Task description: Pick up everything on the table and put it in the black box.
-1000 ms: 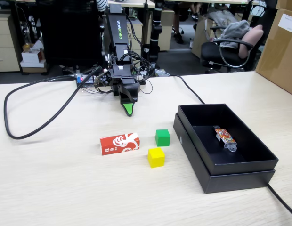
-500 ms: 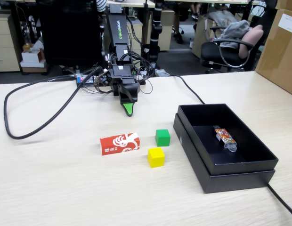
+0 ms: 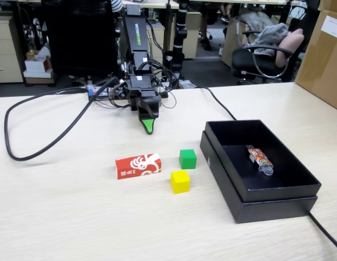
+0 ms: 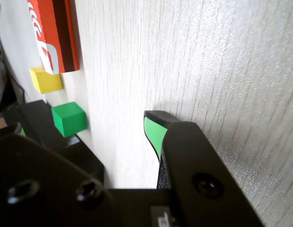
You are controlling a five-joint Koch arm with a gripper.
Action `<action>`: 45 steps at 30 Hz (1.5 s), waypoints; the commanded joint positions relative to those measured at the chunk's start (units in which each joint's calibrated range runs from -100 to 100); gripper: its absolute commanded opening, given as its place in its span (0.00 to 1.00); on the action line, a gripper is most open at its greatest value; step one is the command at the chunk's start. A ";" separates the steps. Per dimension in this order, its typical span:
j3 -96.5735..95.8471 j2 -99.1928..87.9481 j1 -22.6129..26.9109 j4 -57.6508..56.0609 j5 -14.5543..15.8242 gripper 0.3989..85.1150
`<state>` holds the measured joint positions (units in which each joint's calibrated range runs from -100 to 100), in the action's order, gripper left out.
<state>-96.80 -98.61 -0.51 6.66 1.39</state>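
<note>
the end effector (image 3: 149, 128), jaw gap impossible to tell, hangs behind the red carton, which lies nearest, toward the camera.

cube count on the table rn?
2. The green cube sits near the black box's left wall in the fixed view; the yellow cube is just in front of it, right of the red carton. None visible inside the box.

We see bare table (image 3: 76, 217) between the gripper (image 3: 149, 127) and the red carton (image 3: 138, 166), green cube (image 3: 187, 159) and yellow cube (image 3: 180, 181); narrow gaps part these three, and the black box (image 3: 277, 204) walls rise near the right edge
</note>
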 commanded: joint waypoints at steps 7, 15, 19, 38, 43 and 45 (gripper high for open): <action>-0.30 0.33 0.05 -3.25 -0.10 0.57; -0.30 0.33 0.05 -3.25 -0.05 0.57; -0.30 0.33 0.05 -3.16 -0.05 0.57; -0.02 0.44 0.88 -3.08 0.15 0.58; 11.13 0.21 -0.73 -18.19 -0.88 0.58; 20.65 0.33 -0.63 -31.15 -0.83 0.58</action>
<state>-87.85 -97.59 -0.95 -3.87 1.05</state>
